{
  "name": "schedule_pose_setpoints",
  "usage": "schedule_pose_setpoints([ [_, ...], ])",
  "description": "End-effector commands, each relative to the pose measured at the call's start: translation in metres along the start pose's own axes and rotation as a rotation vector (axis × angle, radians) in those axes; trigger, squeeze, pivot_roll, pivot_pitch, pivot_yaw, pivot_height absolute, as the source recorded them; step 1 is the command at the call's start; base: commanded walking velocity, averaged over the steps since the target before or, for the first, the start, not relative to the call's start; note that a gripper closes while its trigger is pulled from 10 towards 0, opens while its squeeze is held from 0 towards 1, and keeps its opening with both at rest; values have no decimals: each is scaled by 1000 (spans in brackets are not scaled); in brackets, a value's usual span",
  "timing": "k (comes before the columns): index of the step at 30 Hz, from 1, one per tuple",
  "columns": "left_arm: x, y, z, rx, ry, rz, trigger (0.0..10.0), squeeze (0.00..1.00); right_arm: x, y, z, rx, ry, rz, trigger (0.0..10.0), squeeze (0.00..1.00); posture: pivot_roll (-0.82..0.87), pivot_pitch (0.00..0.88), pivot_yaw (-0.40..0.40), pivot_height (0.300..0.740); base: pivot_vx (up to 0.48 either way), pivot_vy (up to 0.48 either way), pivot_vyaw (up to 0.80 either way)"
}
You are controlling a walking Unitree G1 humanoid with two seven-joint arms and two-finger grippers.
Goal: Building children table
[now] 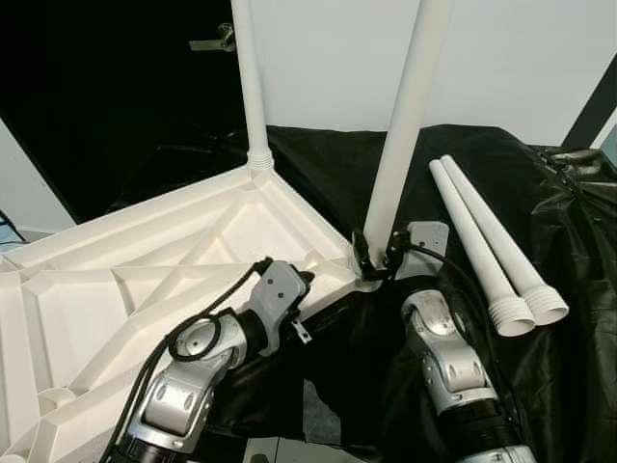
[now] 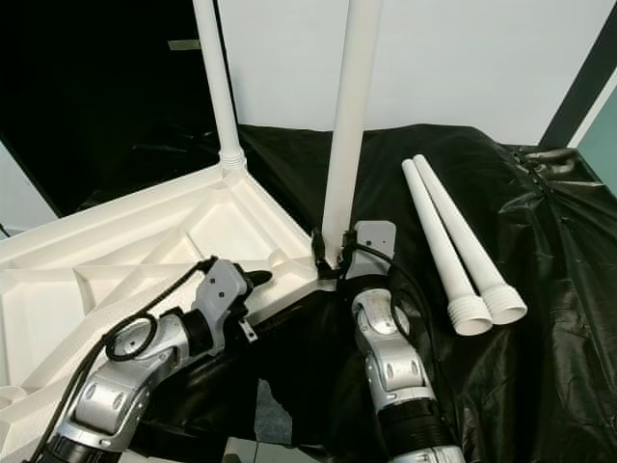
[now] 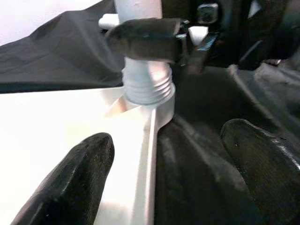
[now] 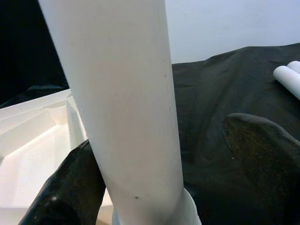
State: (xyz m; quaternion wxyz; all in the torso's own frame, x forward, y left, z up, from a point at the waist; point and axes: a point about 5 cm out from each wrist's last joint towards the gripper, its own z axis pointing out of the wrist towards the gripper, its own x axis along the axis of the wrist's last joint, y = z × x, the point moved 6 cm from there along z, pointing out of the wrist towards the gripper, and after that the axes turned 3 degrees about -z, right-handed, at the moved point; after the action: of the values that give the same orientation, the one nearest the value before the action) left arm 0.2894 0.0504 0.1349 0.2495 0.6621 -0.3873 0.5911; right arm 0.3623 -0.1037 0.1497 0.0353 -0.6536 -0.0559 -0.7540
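In the left eye view the upturned white tabletop (image 1: 125, 289) fills the lower left, one leg (image 1: 249, 77) upright at its far corner in the upper middle, a second leg (image 1: 405, 125) standing at the near corner in the centre. The right gripper (image 1: 374, 258) is around that leg's foot, and two loose legs (image 1: 492, 246) lie on black sheeting (image 1: 569, 367) at right. The left wrist view shows the left gripper (image 3: 173, 159) spread apart at the tabletop's edge, below the threaded socket (image 3: 147, 86). The right wrist view shows fingers (image 4: 70, 187) flanking the leg; whether they are clamped on it cannot be told.

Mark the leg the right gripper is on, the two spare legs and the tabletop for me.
Held leg (image 1: 405, 125), left eye view, mid shaft.
Spare legs (image 1: 482, 241), left eye view, shaft of the nearer one.
Tabletop (image 1: 87, 299), left eye view, ribbed underside.
Right gripper (image 1: 378, 258), left eye view, around the leg's base.
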Motion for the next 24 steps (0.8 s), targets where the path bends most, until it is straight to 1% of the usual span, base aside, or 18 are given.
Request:
schedule_pose_setpoints([
  [1, -1, -5, -5, 12, -18, 21, 10000, 839, 1, 5, -3, -7, 6, 4, 10000, 0, 87, 0, -12, 740, 0, 0, 0],
  [2, -3, -9, -9, 12, -35, 36, 10000, 0, 0, 6, -5, -3, 4, 2, 10000, 0, 87, 0, -10, 740, 0, 0, 0],
  [3, -3, -9, -9, 12, -35, 36, 10000, 0, 0, 6, -5, -3, 4, 2, 10000, 0, 87, 0, -10, 740, 0, 0, 0],
  [5, -8, -16, -17, 6, -75, 49, 10000, 0, 0, 8, -8, 1, 6, 5, 10000, 0, 86, 0, -6, 740, 0, 0, 0],
  [9, -15, -23, -27, -4, -127, 71, 10000, 0, 2, 9, -10, 1, 17, 12, 10000, 0, 85, 0, 1, 740, 0, 0, 0],
  [11, -15, -23, -27, -4, -127, 71, 10000, 0, 2, 9, -10, 1, 17, 12, 10000, 0, 85, 0, 1, 740, 0, 0, 0],
  [13, -20, -29, -33, 7, -158, 81, 10000, 0, 3, 9, -12, 8, 25, 16, 10000, 0, 85, 0, 1, 740, 0, 0, 0],
  [16, -27, -45, -42, 51, -202, 91, 10000, 0, 2, 7, -16, 21, 24, 9, 10000, 0, 84, 0, 3, 740, 0, 0, 0],
  [18, -29, -52, -47, 74, -218, 102, 10000, 0, 1, 7, -18, 28, 20, 5, 10000, 0, 84, 0, 3, 740, 0, 0, 0],
  [20, -30, -55, -49, 81, -223, 106, 10000, 0, 0, 7, -20, 33, 15, 1, 10000, 0, 84, 0, 4, 740, 0, 0, 0],
  [22, -33, -65, -55, 113, -252, 107, 10000, 0, -3, 6, -23, 44, 5, -2, 10000, 0, 84, 0, 7, 740, 0, 0, 0],
  [23, -33, -65, -55, 113, -252, 107, 10000, 0, -3, 6, -23, 44, 5, -2, 10000, 0, 84, 0, 7, 740, 0, 0, 0],
  [24, -35, -69, -58, 125, -262, 104, 10000, 0, -4, 6, -25, 47, 3, -4, 10000, 0, 83, 0, 7, 740, 0, 0, 0],
])
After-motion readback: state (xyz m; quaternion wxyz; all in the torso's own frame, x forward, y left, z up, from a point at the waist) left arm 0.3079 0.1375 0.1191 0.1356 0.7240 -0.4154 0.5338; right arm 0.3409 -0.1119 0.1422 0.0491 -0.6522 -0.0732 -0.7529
